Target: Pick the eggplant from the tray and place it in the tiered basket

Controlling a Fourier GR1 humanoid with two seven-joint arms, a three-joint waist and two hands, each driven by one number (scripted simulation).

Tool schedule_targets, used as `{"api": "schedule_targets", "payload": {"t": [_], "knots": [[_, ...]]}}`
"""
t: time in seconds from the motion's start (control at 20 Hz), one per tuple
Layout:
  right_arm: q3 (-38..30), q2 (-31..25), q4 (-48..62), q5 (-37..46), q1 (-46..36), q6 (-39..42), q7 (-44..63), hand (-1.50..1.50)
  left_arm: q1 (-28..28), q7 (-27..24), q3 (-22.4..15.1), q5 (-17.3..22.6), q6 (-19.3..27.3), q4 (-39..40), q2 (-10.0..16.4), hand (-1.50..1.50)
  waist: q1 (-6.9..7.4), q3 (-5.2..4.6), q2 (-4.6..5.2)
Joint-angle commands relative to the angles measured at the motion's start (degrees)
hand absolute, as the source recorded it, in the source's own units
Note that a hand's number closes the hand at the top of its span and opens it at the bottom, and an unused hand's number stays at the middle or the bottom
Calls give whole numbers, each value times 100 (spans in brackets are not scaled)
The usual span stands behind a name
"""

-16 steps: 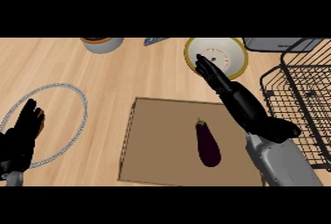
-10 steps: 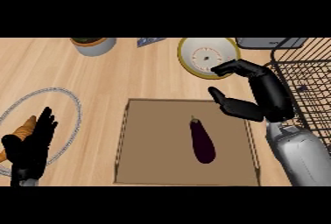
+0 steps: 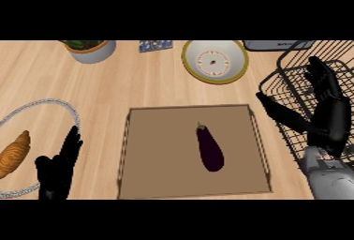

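Eggplant (image 3: 210,151), long and dark purple with its stem end pointing up-frame, lies flat in the square brown tray (image 3: 155,161) at lower centre, a bit right of the tray's middle and slightly slanted; neither of the 2 hands is touching it. Right hand (image 3: 330,123) is at the right edge of the frame, in front of the black wire tiered basket (image 3: 287,82); fingers straight and pointing up-frame, thumb (image 3: 276,111) splayed toward the left, so it's wide open and holding nothing; it's past the tray's right rim, well apart from the eggplant. Left hand (image 3: 56,171) sits at lower left, fingers straight up too, open and empty, overlapping the right rim of a round silver-rimmed plate (image 3: 52,102); a golden-brown croissant (image 3: 14,153) lies on that plate at the left edge. Along the top: a round white plate with a yellow rim (image 3: 215,61) at upper centre; a beige pot with green leaves (image 3: 88,48) upper left; a grey object (image 3: 276,45) upper right, cut off, can't tell what it is; everything's on the light wooden counter (image 3: 104,89).
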Motion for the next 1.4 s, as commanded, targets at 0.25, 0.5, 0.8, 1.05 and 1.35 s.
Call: {"api": "schedule_targets", "payload": {"t": [0.25, 0.5, 0.8, 1.05, 1.35], "knots": [[1271, -543, -1314, 1354, 987, 1286, 2882, -150, -72, -258, -206, -240, 73, 239, -304, 0, 146, 30, 25], [2003, -1072, -1629, 1951, 678, 2702, 4411, -150, -126, -153, -317, -317, 14, 269, -290, 0, 237, 24, 27], [2520, -820, -1620, 2686, -446, 4013, 6308, -150, -167, -145, -333, -314, -117, 195, -244, 0, 417, 35, 39], [3004, -47, -1238, 3379, -780, 4301, 6804, -150, -441, -99, -383, -411, 19, 428, -524, 0, 356, 51, 64], [3083, 714, -419, 3949, -1044, 4652, 6872, -150, -428, -88, -277, -397, -54, 424, -434, 0, 386, 58, 69]]}}
